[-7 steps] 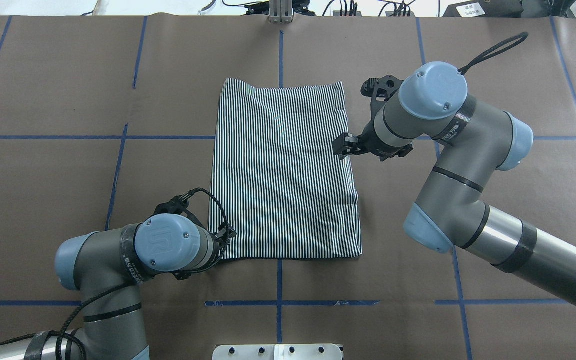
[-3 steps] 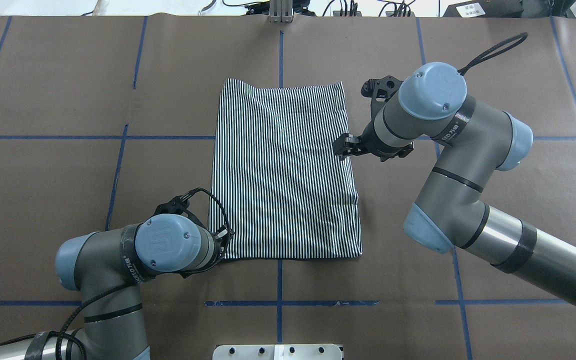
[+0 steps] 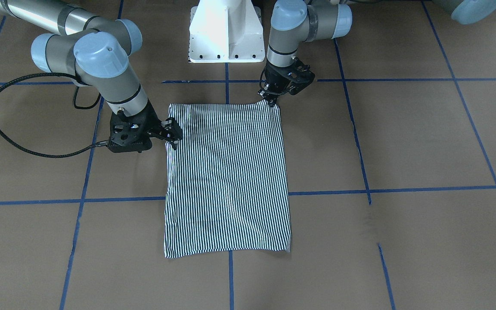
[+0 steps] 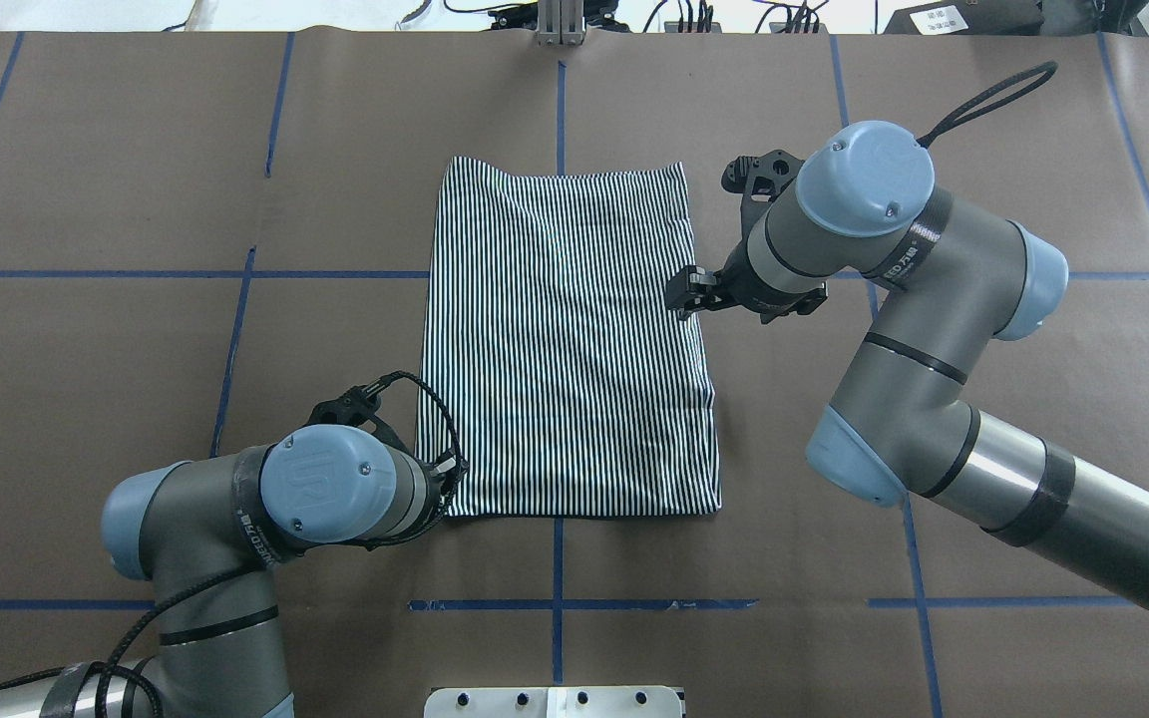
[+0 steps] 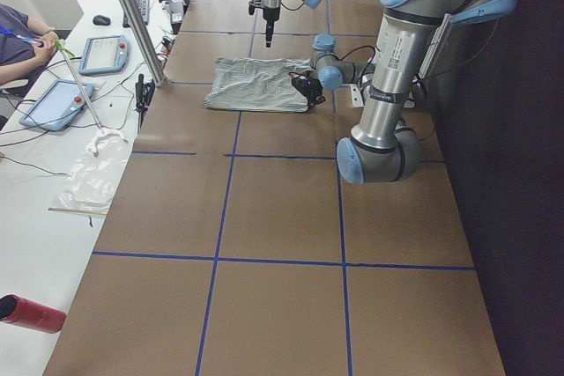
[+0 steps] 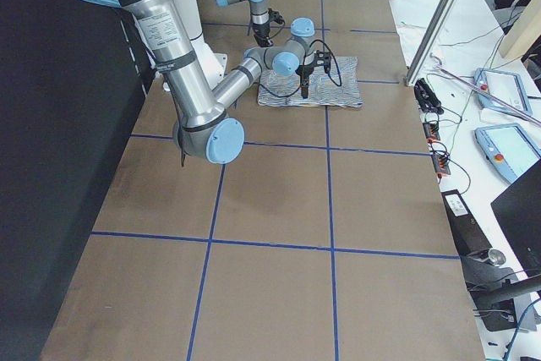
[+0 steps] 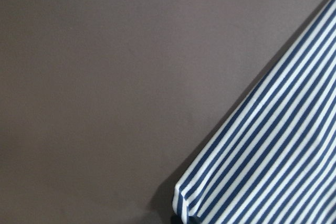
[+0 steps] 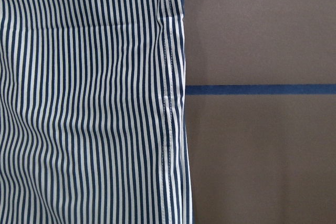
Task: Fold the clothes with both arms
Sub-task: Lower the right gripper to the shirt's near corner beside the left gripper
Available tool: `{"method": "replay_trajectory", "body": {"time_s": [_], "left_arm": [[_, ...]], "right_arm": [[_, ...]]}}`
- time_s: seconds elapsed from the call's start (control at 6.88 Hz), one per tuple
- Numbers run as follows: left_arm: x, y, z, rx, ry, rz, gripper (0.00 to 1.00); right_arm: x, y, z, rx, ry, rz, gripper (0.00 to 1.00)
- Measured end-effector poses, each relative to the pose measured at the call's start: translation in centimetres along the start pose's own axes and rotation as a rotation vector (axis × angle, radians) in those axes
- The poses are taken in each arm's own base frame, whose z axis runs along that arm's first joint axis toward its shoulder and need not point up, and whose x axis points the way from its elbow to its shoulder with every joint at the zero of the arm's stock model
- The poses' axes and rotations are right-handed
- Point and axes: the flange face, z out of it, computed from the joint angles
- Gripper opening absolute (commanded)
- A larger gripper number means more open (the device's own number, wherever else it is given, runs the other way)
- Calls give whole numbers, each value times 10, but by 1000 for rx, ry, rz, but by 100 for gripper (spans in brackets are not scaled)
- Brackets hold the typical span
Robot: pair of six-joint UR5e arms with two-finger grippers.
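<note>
The striped polo shirt [image 4: 565, 339] lies folded into a flat rectangle on the brown table [image 4: 136, 349], with collar, buttons and logo hidden. My left gripper [image 3: 270, 101] stands low at the shirt's near left corner, its jaws drawn to a point on the shirt's edge. The overhead view hides its fingertips under the wrist. The left wrist view shows that corner [image 7: 273, 150] slightly puffed up. My right gripper [image 4: 684, 292] hovers over the middle of the shirt's right edge, is open and holds nothing. The right wrist view shows that hemmed edge [image 8: 168, 103].
The white pedestal base [image 3: 226, 34] stands at the table's near side. Blue tape lines [image 4: 235, 339] grid the table. A side bench with tablets [image 5: 106, 52] and a seated operator [image 5: 22, 37] runs along the far side.
My left arm has shifted slightly to the left and towards the robot. The shirt and the right arm have not visibly moved.
</note>
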Motion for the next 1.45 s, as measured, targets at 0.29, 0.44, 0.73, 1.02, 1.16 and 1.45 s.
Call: {"method": "replay_trajectory", "body": {"time_s": [0.29,0.44,0.73,1.02,1.16,1.45], "left_arm": [[0,0,-13,-8,21,64,0],[0,0,-15,-10,24,76,0],[1,2,-16,-13,27,83,0],[2,4,-18,-15,31,85,0],[3,4,-18,-15,33,86,0],[4,5,-19,-16,35,86,0]], "right_arm": [[-19,27,-12,-30,-22,168,100],[-33,49,-11,-54,-33,302,100],[-57,91,3,-76,-16,594,100],[-80,131,25,-52,83,763,100],[-89,144,30,-44,131,779,100],[-91,155,50,-23,187,772,100]]}}
